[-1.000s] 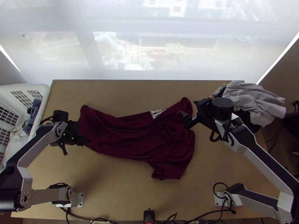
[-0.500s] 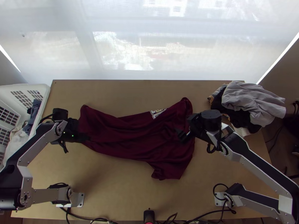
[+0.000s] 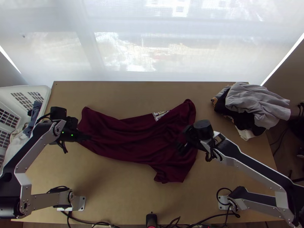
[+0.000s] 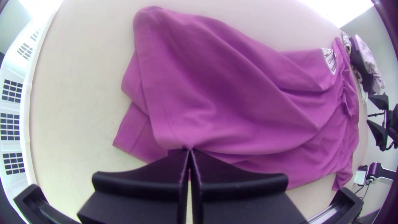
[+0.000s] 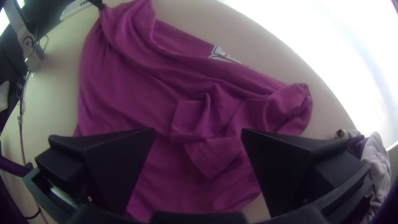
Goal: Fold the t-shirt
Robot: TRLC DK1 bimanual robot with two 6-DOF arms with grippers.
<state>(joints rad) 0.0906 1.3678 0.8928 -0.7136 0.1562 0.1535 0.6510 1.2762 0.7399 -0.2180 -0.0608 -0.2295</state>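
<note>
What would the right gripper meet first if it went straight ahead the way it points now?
Most likely the t-shirt, around its rumpled folds: the right gripper points at them with its fingers open. How much gap remains is hard to judge.

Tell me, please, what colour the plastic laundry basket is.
The laundry basket is white, seen best in the top view.

Pale daylight through a broad window (image 3: pixel 125 53) beyond a wooden table (image 3: pixel 117 186), dark floor (image 3: pixel 280 142) alongside.
</note>
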